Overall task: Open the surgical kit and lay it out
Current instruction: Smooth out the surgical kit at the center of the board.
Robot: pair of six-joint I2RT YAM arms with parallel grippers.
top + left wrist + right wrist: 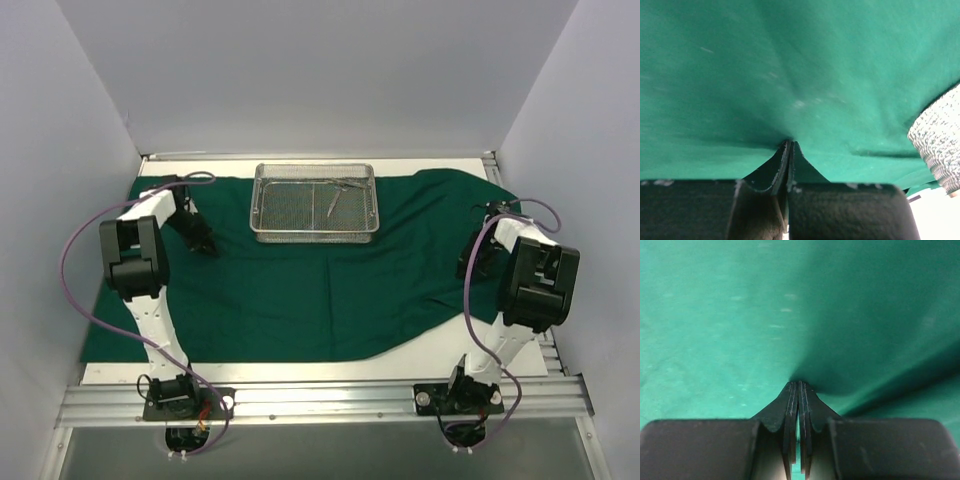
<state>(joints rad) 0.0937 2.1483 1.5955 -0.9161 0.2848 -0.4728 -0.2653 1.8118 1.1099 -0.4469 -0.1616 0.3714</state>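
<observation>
Toward the table's side edges, the left gripper and right gripper clamp the dark green cloth drape; spreading step, I reckon. Next, pull outward evenly.

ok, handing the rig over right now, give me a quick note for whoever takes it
Left tool: shut, pinching the green cloth just left of the mesh tray.
Right tool: shut, pinching the cloth near its right edge.
Cloth is unfolded and spread over the table. The tray sits on it at the far middle, with the instruments inside.
Done: wrap opened.
Left, likely: release the cloth, flatten the wrinkled right side, lay out the instruments.
</observation>
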